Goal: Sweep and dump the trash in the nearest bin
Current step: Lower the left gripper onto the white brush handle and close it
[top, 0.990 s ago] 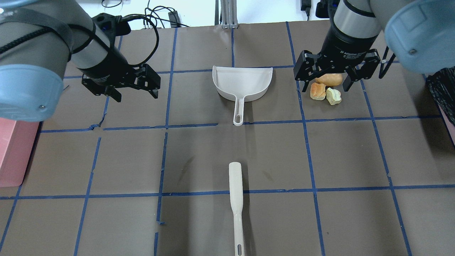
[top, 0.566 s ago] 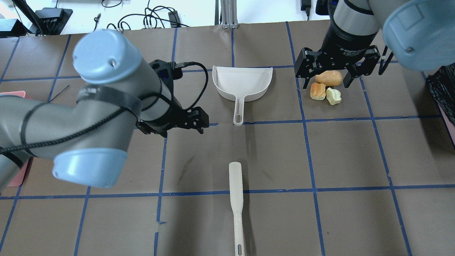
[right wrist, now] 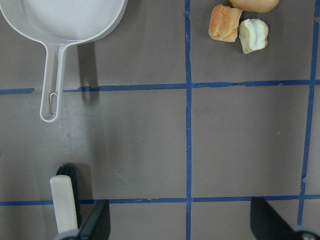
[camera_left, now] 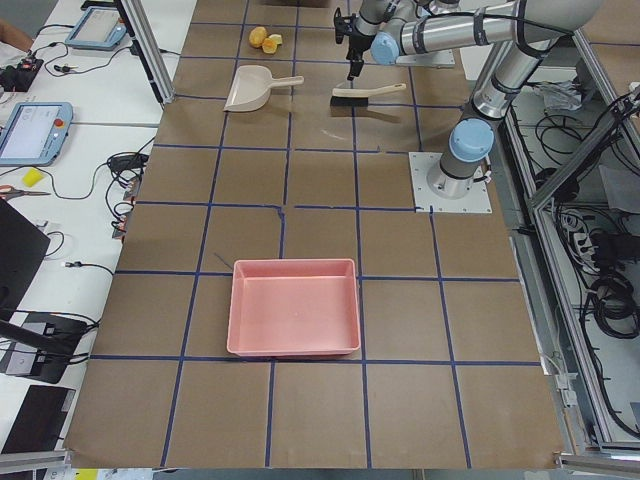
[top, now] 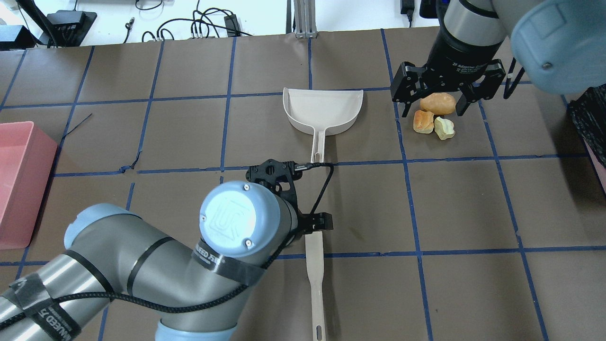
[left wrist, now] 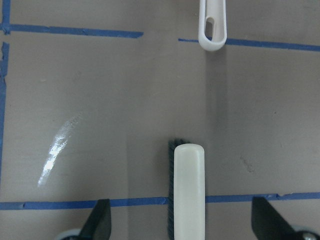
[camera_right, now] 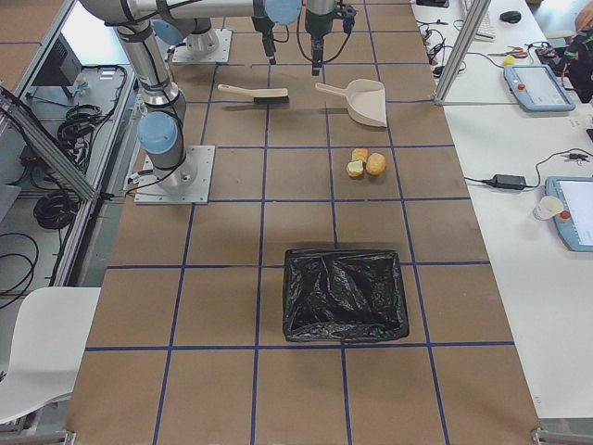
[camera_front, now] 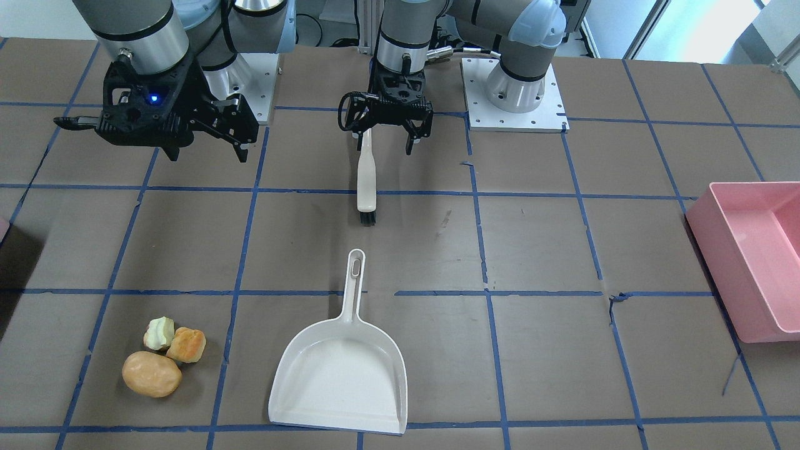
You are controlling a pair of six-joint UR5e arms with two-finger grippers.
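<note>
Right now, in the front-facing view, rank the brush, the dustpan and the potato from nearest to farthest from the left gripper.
1. The brush: under the left gripper, in line with its open jaws.
2. The dustpan: further out, handle pointing toward the brush.
3. The potato: farthest, on the robot's right, beside the dustpan.

arms (top: 118, 265): grey tubes, pale-blue joint caps (top: 232, 218) | cables (top: 161, 310): black, braided | fingers (top: 401, 92): black | LED (camera_front: 153, 98): blue
</note>
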